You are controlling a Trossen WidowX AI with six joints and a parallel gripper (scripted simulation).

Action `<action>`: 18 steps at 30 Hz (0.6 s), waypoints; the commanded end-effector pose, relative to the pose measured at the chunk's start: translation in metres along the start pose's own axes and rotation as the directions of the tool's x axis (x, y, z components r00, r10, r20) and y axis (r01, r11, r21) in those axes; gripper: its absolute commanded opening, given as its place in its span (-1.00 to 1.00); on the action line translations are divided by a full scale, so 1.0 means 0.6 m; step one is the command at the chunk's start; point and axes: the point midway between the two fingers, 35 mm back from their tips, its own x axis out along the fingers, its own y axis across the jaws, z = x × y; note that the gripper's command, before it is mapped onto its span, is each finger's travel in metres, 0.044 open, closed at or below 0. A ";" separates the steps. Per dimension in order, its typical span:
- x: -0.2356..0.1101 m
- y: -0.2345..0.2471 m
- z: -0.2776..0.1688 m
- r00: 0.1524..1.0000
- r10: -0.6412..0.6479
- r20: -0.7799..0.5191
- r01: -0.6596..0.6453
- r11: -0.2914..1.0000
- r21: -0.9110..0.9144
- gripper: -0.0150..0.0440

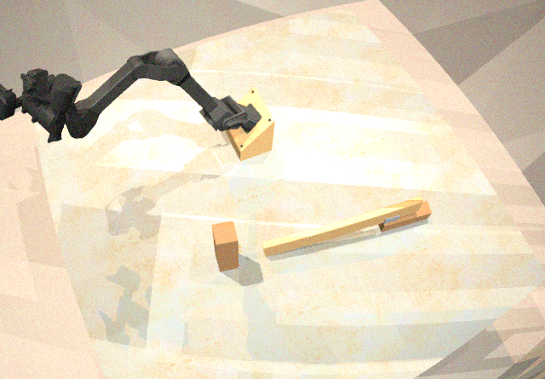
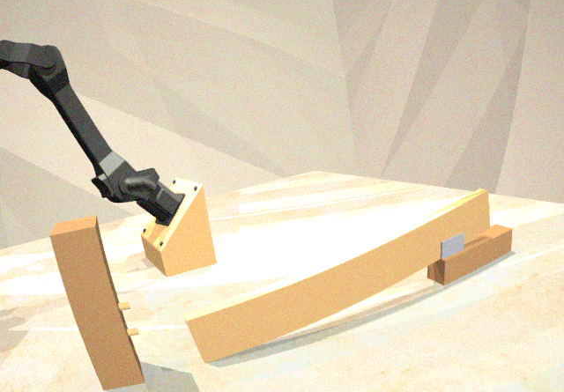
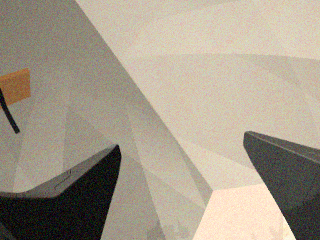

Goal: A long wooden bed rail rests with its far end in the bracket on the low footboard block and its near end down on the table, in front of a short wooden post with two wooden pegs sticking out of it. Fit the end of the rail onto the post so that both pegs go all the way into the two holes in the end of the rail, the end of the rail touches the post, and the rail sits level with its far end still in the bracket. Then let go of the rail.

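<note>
The long pale wooden rail [image 1: 334, 229] [image 2: 337, 283] lies slanted, its far end up in the grey bracket [image 1: 392, 219] [image 2: 452, 245] on the low footboard block [image 1: 413, 217] [image 2: 478, 253] and its near end down on the table. The short post [image 1: 225, 244] [image 2: 91, 297] stands a little apart from that near end. Its two pegs [image 2: 122, 306] [image 2: 132, 331] point toward the rail. My gripper [image 1: 253, 115] [image 2: 170, 210] [image 3: 183, 144] is far from the rail, well out to the left of a wooden wedge. It is open, with nothing between the fingers.
A wooden wedge block [image 1: 257, 139] [image 2: 191, 242] with dark dots at its corners stands at the back of the table, under the arm's base. A small orange patch [image 3: 15, 87] shows at the left of the wrist view.
</note>
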 end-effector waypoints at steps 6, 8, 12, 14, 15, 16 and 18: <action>-0.042 0.021 -0.102 0.981 0.062 -0.183 -0.083 0.991 -0.106 1.00; -0.064 0.031 -0.144 0.962 0.085 -0.258 -0.129 0.979 -0.158 1.00; -0.119 0.052 -0.221 0.905 0.131 -0.405 -0.251 0.932 -0.261 1.00; -0.155 0.062 -0.258 0.862 0.157 -0.481 -0.331 0.894 -0.303 1.00; -0.175 0.067 -0.275 0.838 0.169 -0.518 -0.373 0.871 -0.319 1.00; -0.195 0.072 -0.292 0.812 0.180 -0.555 -0.415 0.846 -0.333 1.00; -0.237 0.080 -0.322 0.758 0.201 -0.621 -0.498 0.793 -0.351 1.00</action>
